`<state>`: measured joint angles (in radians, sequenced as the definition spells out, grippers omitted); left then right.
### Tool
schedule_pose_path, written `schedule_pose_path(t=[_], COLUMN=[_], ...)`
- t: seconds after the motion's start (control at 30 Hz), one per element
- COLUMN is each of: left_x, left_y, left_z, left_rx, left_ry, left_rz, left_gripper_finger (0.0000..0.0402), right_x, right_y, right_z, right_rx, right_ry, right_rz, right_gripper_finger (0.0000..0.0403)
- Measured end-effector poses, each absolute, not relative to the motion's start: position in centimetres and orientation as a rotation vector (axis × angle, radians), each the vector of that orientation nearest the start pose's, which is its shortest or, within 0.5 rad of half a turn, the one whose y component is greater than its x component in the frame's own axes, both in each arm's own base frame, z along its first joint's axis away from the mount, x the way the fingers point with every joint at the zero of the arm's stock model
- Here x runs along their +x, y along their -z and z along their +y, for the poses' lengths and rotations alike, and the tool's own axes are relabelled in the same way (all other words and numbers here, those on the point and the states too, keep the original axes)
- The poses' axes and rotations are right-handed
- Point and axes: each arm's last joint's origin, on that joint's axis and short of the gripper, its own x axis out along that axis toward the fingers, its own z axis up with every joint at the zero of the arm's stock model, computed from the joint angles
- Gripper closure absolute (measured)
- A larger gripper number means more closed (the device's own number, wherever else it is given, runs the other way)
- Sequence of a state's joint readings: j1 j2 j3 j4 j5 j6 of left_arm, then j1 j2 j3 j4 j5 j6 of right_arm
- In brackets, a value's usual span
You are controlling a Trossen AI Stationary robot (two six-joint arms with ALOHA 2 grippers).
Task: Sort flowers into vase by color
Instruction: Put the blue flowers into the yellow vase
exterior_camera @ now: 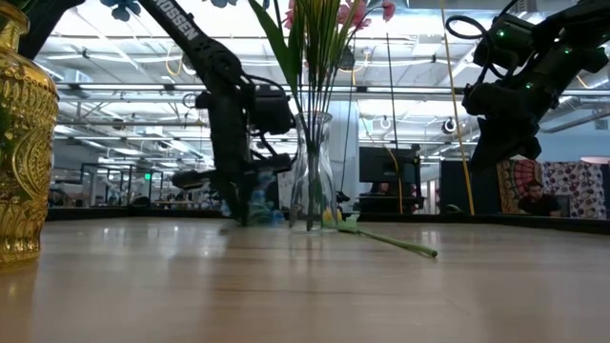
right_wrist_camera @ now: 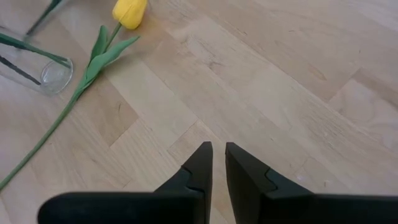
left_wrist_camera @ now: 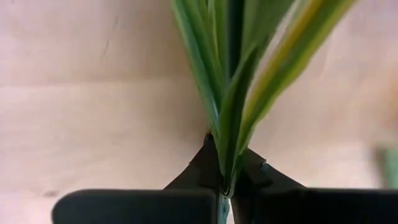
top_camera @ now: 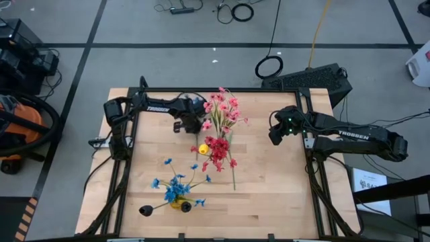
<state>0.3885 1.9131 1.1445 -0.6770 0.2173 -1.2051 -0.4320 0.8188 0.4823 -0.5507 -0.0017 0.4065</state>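
Green stems [left_wrist_camera: 227,93] fill your left wrist view, pinched by the left gripper [left_wrist_camera: 225,180]; your right gripper [right_wrist_camera: 217,163] hovers nearly closed, empty.

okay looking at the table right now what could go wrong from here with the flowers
The left tool has pinched several green leaves and stems at once, so lifting may drag more than one flower, or the leaves may slip out. It works right beside the clear glass vase of pink flowers, so a sideways pull might tip it. The yellow bud lies loose on the table.
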Motion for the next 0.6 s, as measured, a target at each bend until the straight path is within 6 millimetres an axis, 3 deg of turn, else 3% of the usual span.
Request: schedule_pose_path(t=[0.07, 0.17, 0.33, 0.5, 0.6], left_x=[31.0, 28.5, 24.3, 21.4, 20.1], left_y=[-13.9, -15.7, -19.4, -22.9, -25.0], left_z=[11.5, 10.1, 8.1, 5.5, 3.7], left_rx=[-1.345, -1.210, -1.073, -1.060, -1.067], left_ry=[-1.002, -1.112, -1.170, -1.175, -1.089], left_rz=[1.202, 1.356, 1.407, 1.054, 0.839], left_gripper_finger=[0.0386, 0.0386, 0.0386, 0.0386, 0.0386], right_x=[13.8, 13.8, 13.8, 13.8, 13.8], right_y=[-19.7, -19.7, -19.7, -19.7, -19.7], right_z=[-6.4, -6.4, -6.3, -6.3, -6.3], right_rx=[0.572, 0.646, 0.754, 0.793, 0.810], right_ry=[0.579, 0.613, 0.660, 0.677, 0.685], right_rz=[0.782, 0.761, 0.729, 0.718, 0.712], right_gripper_finger=[0.0367, 0.0367, 0.0367, 0.0367, 0.0367])
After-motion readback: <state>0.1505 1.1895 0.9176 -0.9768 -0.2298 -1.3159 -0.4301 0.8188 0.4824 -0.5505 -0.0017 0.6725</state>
